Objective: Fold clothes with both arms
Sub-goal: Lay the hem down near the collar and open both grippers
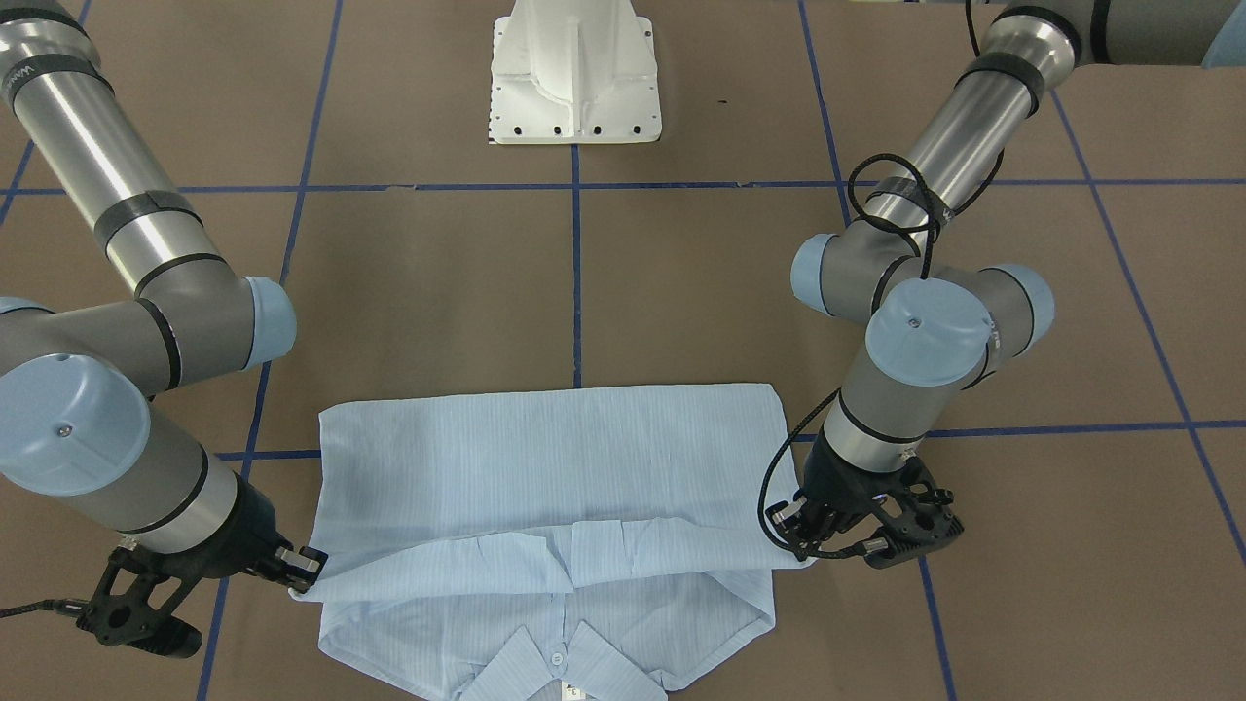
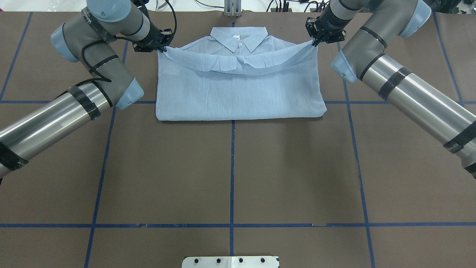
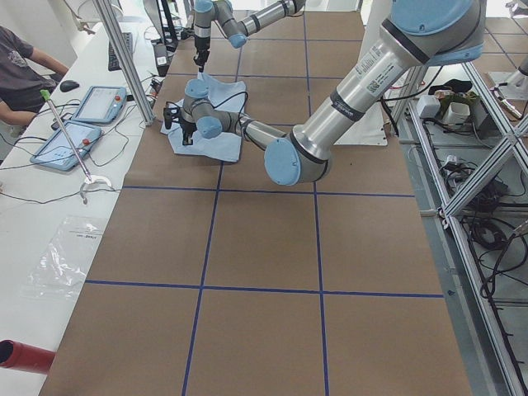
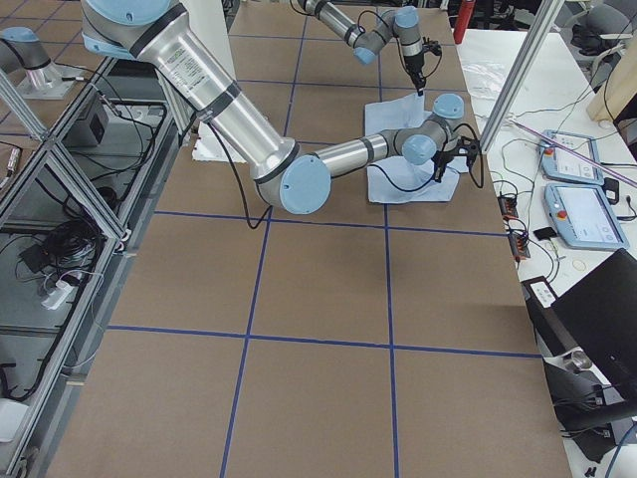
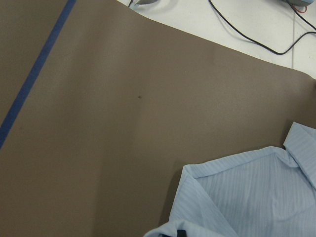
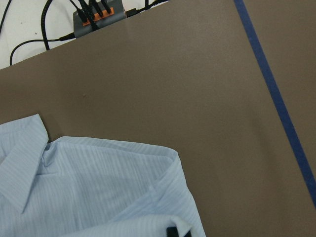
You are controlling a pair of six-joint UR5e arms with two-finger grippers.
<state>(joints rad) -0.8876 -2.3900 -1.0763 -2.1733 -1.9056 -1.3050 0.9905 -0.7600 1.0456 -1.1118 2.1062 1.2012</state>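
Shirt (image 2: 238, 93) lies at the far side of the brown mat (image 2: 238, 167), opposite my base (image 1: 574, 73), with its collar (image 2: 238, 39) pointing away from me. It is doubled over. Its upper layer ends in a loose edge that I hold up at both ends.

My left pincer (image 2: 160, 46) is closed on one corner of that edge. My right pincer (image 2: 315, 41) is closed on the other. The cloth sags between them, just short of the collar.

A small white tag (image 1: 574, 693) sits inside the neck, and its dark mark is too small to read. A black band (image 1: 39, 70) on my right arm carries white lettering that I cannot make out either.

Only the front view shows the collar button (image 1: 558, 658) plainly. My wrist views show what the others miss: a dark fingertip buried in cloth at the bottom of each frame. The right wrist view also takes in a grey box (image 6: 96, 15) with orange plugs beyond the mat's edge. The left side view alone shows a person (image 3: 21, 66) seated at the bench.
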